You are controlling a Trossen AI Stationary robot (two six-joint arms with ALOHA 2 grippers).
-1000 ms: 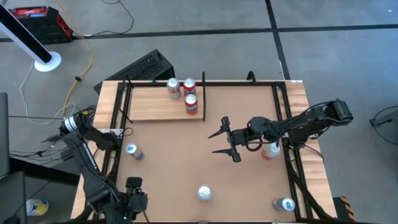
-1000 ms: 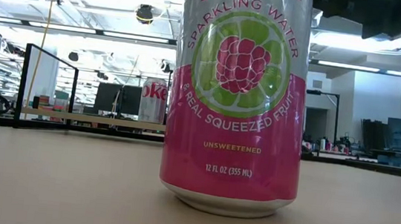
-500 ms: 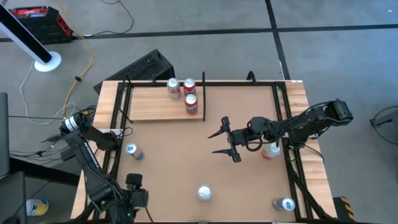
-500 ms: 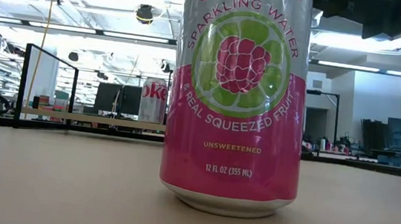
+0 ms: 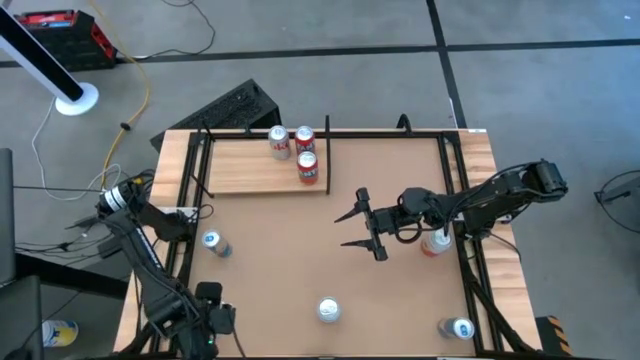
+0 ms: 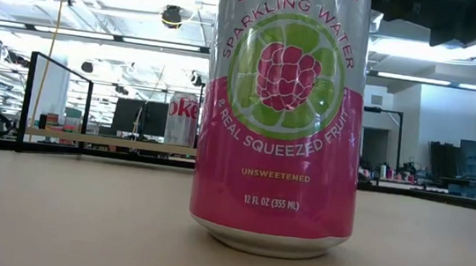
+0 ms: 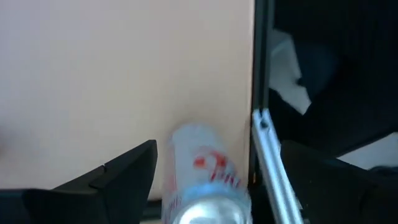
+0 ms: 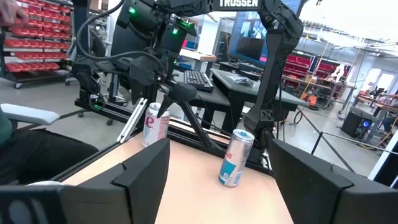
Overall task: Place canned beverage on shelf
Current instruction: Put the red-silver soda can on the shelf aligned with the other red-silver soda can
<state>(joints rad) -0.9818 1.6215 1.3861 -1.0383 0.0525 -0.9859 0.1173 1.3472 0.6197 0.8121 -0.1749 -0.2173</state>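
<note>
At the near-left corner of the surface, the left claw had spread its fingers wider over the last second and shifted a little towards the left edge. In its wrist view, the two fingers stood well apart on either side of a white can with red marks, without touching it. The can stood on the surface, just beside the black rail along the left edge. I judged that the claw was opening to take this can, so the grasp and the carry to the shelf were not yet done. The rail so close to the can looked likely to crowd the finger on that side.

A pink sparkling-water can stood upright at the middle of the near edge. A further can stood at the near-right corner.

Farther in, a blue-topped can stood by the left edge, roughly on the way from the corner to the shelf. The right claw hung right of the middle, spread and empty, with another can under its arm by the right rail.

The shelf lay along the far edge towards the left. Three cans were clustered at its right end, and its left part was bare.
</note>
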